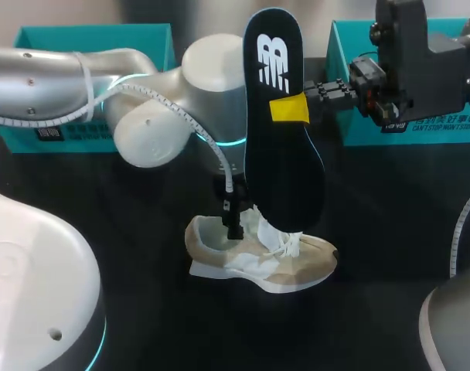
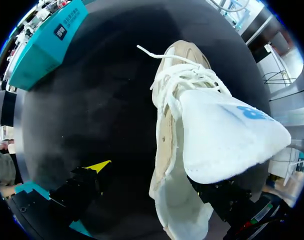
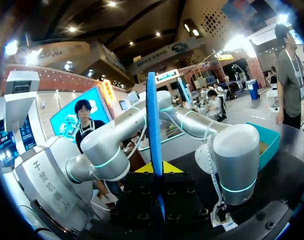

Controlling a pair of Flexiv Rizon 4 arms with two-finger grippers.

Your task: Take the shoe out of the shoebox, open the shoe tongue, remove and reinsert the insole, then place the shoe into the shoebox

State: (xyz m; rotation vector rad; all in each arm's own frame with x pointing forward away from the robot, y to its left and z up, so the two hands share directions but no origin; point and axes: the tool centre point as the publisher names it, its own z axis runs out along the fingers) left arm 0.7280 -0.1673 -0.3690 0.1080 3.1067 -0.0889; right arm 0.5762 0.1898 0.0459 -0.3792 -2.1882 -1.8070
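My right gripper [image 1: 291,108] is clamped on the insole [image 1: 275,162] and holds it up on end over the shoe [image 1: 297,267]. The insole is all the way out, and its low end hangs high above the shoe. The shoe sits on the table [image 1: 127,247], well apart from the teal shoebox [image 1: 96,39] at the back.

My left gripper [image 1: 233,220] is down at the shoe's mouth with its fingers wide apart. One yellow tip is over bare table, and the other finger is tucked under the white tongue [image 2: 222,135] (I cannot see that tip). The tongue stands pulled up.

I think the taking-out part is done and putting the insole back comes next. I should tip the insole, aim its low end into the mouth, and slide it toward the toe, with my left gripper holding the shoe down.
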